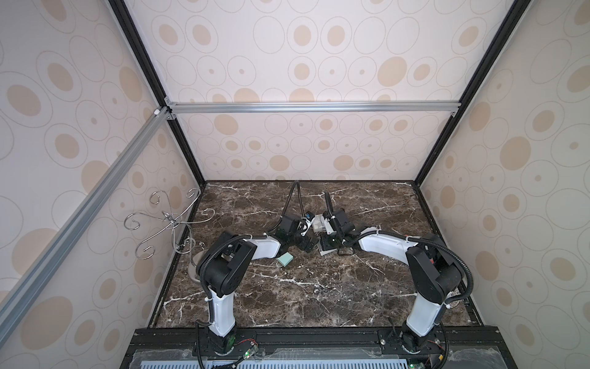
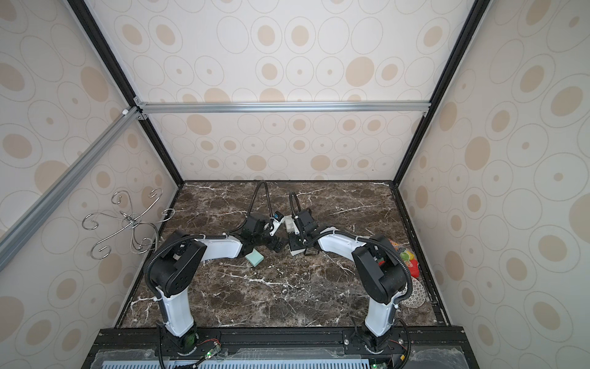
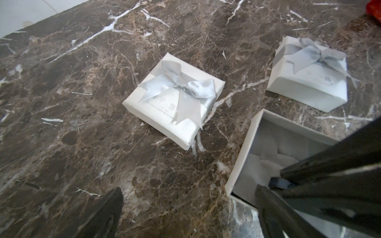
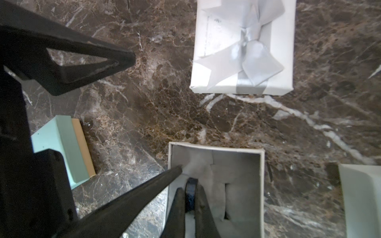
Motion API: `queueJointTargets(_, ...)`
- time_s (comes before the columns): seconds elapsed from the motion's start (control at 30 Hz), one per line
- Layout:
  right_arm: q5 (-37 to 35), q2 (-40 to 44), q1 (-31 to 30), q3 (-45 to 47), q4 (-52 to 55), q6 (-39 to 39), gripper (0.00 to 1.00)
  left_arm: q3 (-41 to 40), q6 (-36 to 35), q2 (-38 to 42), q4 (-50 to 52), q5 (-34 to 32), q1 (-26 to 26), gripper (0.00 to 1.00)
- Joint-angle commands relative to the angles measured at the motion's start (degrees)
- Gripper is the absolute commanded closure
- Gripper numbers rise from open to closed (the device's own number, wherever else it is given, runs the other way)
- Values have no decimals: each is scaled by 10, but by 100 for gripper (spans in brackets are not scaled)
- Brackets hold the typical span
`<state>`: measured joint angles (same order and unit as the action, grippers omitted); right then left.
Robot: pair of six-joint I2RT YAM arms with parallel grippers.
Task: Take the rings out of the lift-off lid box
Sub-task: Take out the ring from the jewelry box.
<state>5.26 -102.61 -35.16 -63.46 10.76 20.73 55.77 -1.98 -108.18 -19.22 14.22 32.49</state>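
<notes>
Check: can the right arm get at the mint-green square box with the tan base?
Probably not: the right gripper is shut on a dark metal ring in the open white box, and the open left gripper stands between it and the mint-green box.

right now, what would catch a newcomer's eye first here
The right gripper pinches a dark ring inside the open white box, while one finger of the open left gripper reaches in beside it. In both top views, a curly silver wire stand rises at the left edge of the table.
</notes>
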Motion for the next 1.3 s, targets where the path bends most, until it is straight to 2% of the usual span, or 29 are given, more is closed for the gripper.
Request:
queueJointTargets(0.0, 7, 24, 4, 10, -17, 10, 100, 10, -3, -1, 0, 1, -3, 0)
queueJointTargets(1.27, 4, 67, 7, 85, -127, 38, 100, 7, -3, 5, 0, 0, -5, 0)
